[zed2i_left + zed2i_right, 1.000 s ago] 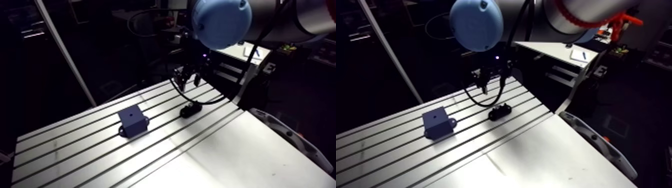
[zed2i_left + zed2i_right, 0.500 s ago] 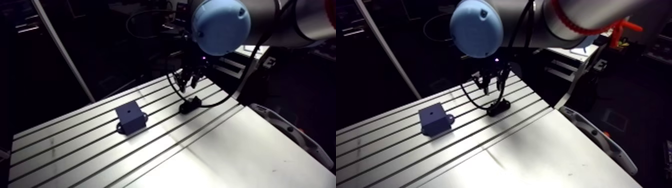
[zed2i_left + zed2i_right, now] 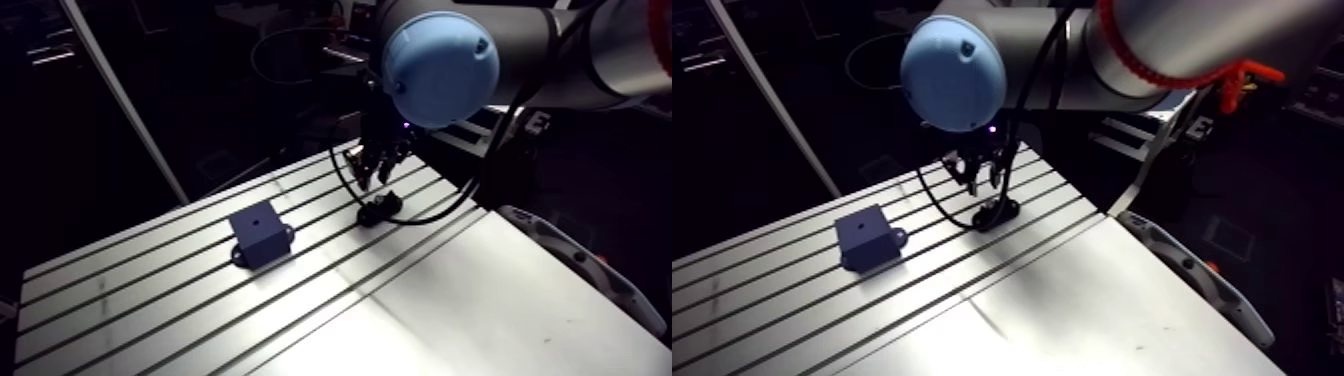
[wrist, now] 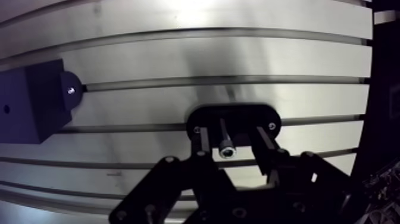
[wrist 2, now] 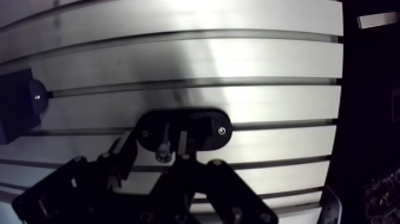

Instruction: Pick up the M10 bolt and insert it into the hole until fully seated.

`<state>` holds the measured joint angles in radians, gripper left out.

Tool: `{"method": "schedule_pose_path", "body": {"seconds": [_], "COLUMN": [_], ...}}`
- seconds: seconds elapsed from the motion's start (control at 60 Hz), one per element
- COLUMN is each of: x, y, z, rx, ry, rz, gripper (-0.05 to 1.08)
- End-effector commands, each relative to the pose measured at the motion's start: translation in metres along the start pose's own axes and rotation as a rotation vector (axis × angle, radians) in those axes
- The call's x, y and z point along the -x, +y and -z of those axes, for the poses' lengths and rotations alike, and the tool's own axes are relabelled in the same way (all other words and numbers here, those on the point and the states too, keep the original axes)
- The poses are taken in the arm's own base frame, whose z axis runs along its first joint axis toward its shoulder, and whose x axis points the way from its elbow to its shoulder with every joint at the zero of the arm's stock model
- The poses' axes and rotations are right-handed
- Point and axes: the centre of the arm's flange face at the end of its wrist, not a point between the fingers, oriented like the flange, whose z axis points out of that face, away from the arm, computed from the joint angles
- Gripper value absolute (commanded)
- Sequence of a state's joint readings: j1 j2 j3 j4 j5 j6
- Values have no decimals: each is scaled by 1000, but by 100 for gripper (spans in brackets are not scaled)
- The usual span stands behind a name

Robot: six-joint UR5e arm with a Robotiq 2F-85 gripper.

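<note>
Straddling the M10 bolt (image 4: pixel 225 148), hand (image 4: pixel 231 140) spread wide either side; best centred on the shank before squeezing evenly.

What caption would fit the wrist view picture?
Open two-finger gripper straddles the small steel bolt standing in its black oval holder on the slotted aluminium table.

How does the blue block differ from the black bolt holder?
Shape: the blue block is a tall box with side ears; the black holder is a low oval plate. State: the block's top hole is empty; the holder carries the bolt. Place: the holder lies under the gripper, the bolt between its open fingers; the block sits off to one side, apart. Both rest on the slotted table.
</note>
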<state>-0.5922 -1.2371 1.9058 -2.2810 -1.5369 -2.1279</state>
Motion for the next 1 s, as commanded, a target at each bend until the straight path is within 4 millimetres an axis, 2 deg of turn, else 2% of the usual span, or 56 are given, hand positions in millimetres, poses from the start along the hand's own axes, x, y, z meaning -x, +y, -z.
{"method": "schedule_pose_path", "body": {"seconds": [0.017,1.0], "x": [4,9], "y": [-2,0], "z": [-5,-14], "rx": [-6,-14], "ry": [-8,-23], "rz": [-1,18], "gripper": [52,55]}}
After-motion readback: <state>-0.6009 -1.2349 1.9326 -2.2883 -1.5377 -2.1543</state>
